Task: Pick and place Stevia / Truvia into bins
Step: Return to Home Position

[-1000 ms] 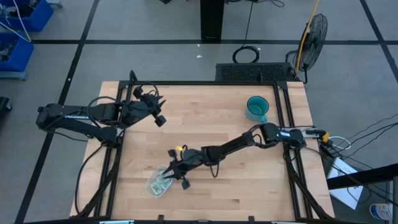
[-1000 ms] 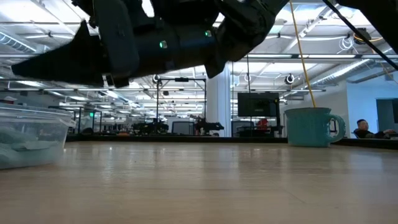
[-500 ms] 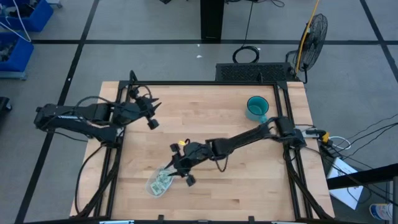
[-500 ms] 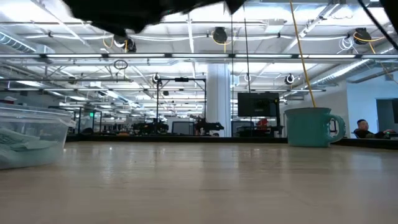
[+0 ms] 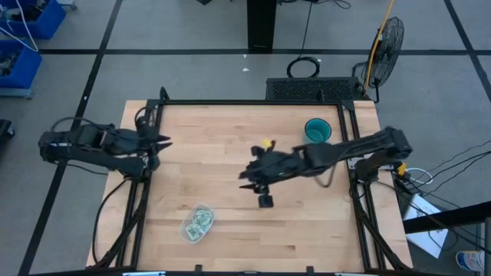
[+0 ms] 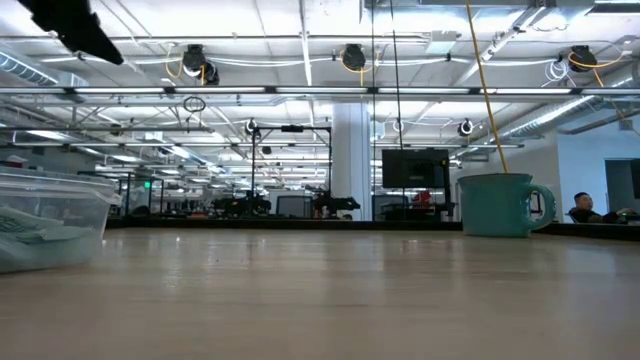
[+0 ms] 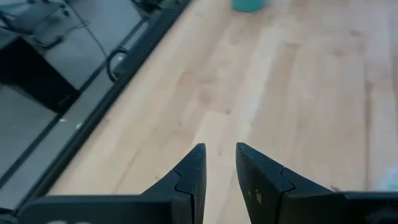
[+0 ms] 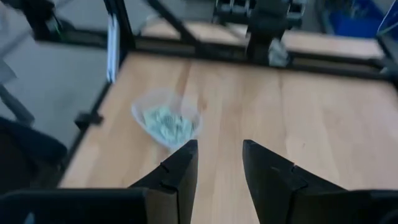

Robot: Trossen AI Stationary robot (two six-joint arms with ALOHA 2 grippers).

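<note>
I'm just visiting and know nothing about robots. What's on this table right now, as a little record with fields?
Surface: light wooden table, black frame
Container: small clear plastic tub, near edge, left of centre
Contents: pale green and white paper sachets, heaped inside it
Other item: teal mug, far right corner
left gripper: at the table's left edge, open, empty
right gripper: above the middle, open, empty

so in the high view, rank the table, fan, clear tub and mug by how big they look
1. table
2. fan
3. clear tub and mug: about alike, so not ranked
</note>
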